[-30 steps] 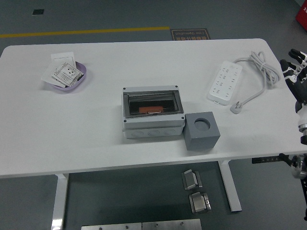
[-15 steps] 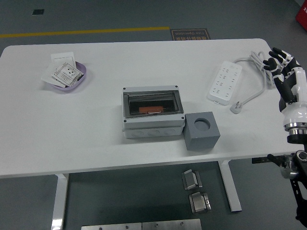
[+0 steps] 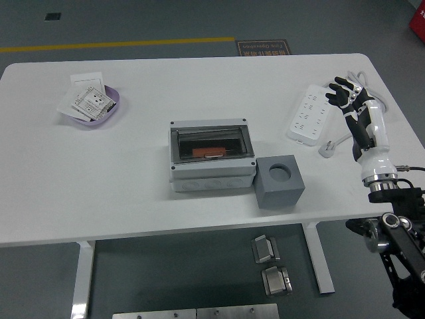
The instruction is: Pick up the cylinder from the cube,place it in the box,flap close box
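Note:
A grey box point(image 3: 211, 159) with a dark see-through lid stands at the table's middle. Through the lid shows an orange piece point(image 3: 206, 152) that lies inside; I cannot tell its shape. A grey cube point(image 3: 279, 180) sits against the box's right front corner, and the round hole in its top looks empty. My right hand point(image 3: 348, 94) hovers over the right part of the table, beside the power strip, far right of the cube. Its fingers are spread and hold nothing. The left arm is out of the picture.
A white power strip point(image 3: 311, 113) lies at the back right, its cable coiled behind the hand and its plug point(image 3: 329, 149) in front. A purple dish point(image 3: 99, 108) with cards sits at the back left. The table's near edge runs just below the cube.
My right hand has come in from the right edge, moving left over the table to the power strip's cable. The box and cube have not moved.

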